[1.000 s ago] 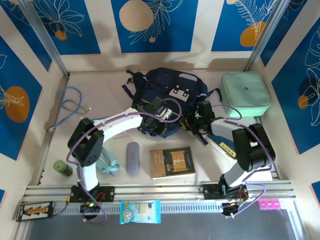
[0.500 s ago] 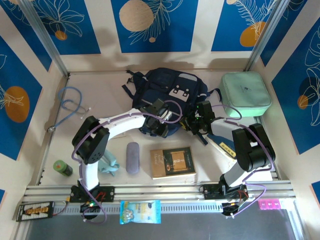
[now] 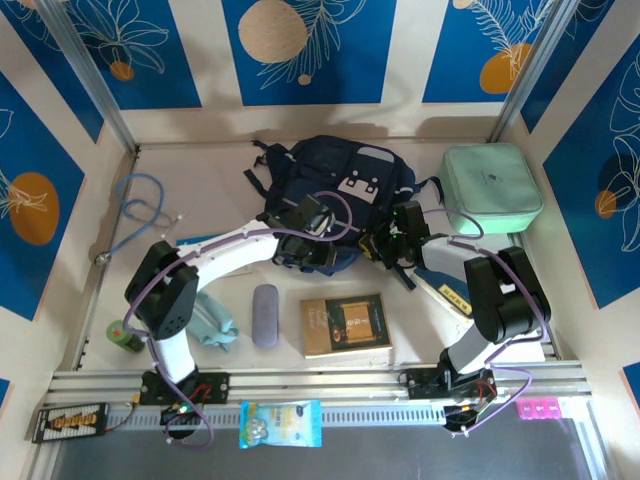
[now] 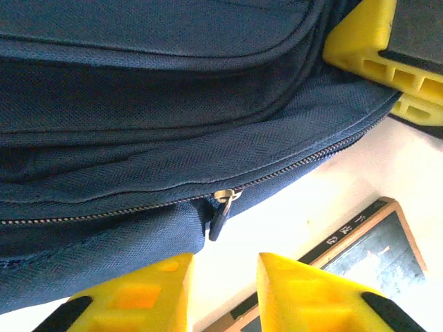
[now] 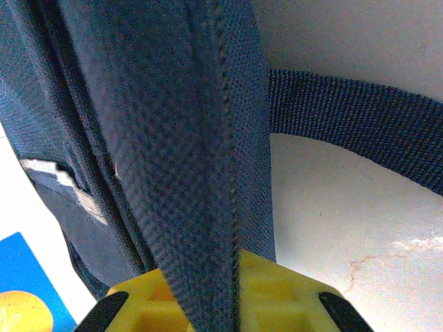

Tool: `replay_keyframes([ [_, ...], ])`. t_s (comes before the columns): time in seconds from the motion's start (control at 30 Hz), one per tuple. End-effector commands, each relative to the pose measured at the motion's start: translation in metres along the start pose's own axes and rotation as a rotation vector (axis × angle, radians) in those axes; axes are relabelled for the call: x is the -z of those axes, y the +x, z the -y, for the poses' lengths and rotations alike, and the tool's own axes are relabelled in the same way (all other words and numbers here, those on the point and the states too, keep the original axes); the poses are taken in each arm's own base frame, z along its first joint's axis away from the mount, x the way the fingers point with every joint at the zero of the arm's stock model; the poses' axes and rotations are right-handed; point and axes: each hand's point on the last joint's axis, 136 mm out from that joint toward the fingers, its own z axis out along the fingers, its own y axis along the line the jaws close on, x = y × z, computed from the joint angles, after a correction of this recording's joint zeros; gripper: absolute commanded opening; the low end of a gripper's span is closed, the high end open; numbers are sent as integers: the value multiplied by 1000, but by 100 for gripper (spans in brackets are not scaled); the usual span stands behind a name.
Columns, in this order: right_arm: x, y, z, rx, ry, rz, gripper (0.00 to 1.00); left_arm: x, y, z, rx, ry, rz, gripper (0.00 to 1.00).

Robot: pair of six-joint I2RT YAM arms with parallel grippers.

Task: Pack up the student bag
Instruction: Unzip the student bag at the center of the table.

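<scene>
The student bag, dark navy with a grey patch, lies at the back middle of the table. My left gripper is at its near edge. In the left wrist view the jaws stand apart with bare table between them. The bag's zipper pull hangs just beyond the tips, untouched, on a closed zip line. My right gripper is at the bag's near right corner. Its yellow fingers are shut on a fold of the bag's navy fabric, pulled taut.
A mint green zip case sits at the back right. A brown book and a grey-purple case lie near the front. A blue cable, a green bottle and a light blue cloth are on the left.
My left arm's elbow has swung to the left while its gripper stayed at the bag's near edge. The right arm has not moved.
</scene>
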Motion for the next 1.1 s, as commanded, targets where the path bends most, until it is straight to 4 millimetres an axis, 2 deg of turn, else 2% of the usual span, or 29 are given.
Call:
replay_keyframes([
  [0.0,8,0,-21,35,-46,7,12,-9,1,7,67,-4,2,25],
  [0.13,9,0,-21,37,-45,5,12,-20,2,0,71,-52,-10,24],
  [0.3,9,0,-22,41,-46,3,12,-30,3,9,28,-6,-34,25],
  [0.7,8,4,-25,51,-53,-12,12,-37,-11,11,-15,-15,-7,23],
  [0.83,8,4,-26,52,-56,-13,12,-40,-11,6,-16,-42,-2,20],
  [1.07,8,5,-24,51,-54,-15,12,-49,-10,-5,-8,-95,-2,22],
])
